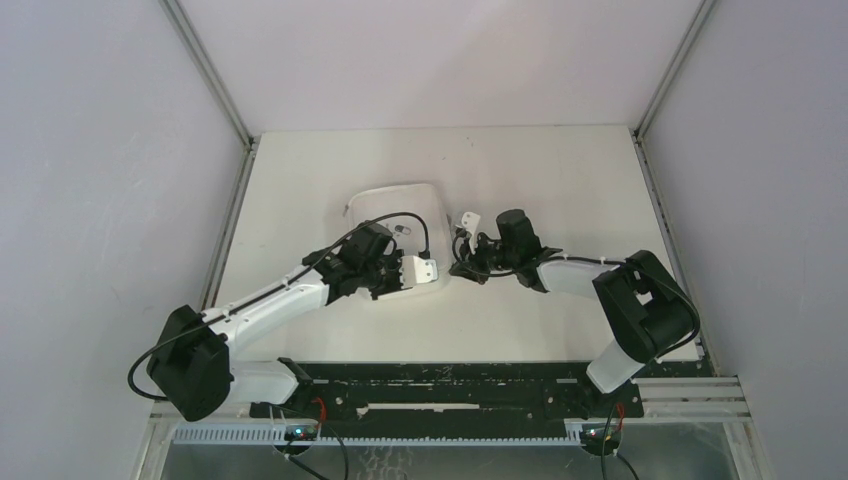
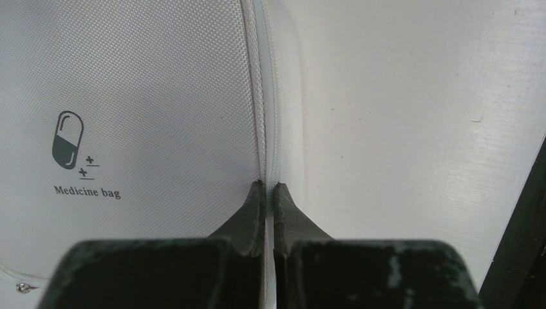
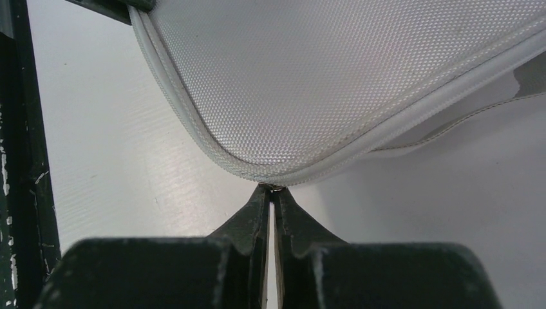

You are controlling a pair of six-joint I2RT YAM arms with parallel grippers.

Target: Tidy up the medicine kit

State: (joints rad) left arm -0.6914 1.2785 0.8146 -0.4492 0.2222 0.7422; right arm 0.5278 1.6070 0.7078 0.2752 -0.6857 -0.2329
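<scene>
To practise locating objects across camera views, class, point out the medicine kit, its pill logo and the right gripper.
medicine kit (image 2: 161,77), left wrist view, woven lid.
pill logo (image 2: 67,140), left wrist view, capsule.
right gripper (image 3: 273,188), right wrist view, between fingertips.

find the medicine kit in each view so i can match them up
top external: medicine kit around the centre of the picture.
left wrist: fills the left half, pill logo showing, its edge between the left gripper tips.
right wrist: a rounded corner across the top, meeting the right gripper tips.
shared landmark: the kit's piped zip edge, its outline in the top view.
</scene>
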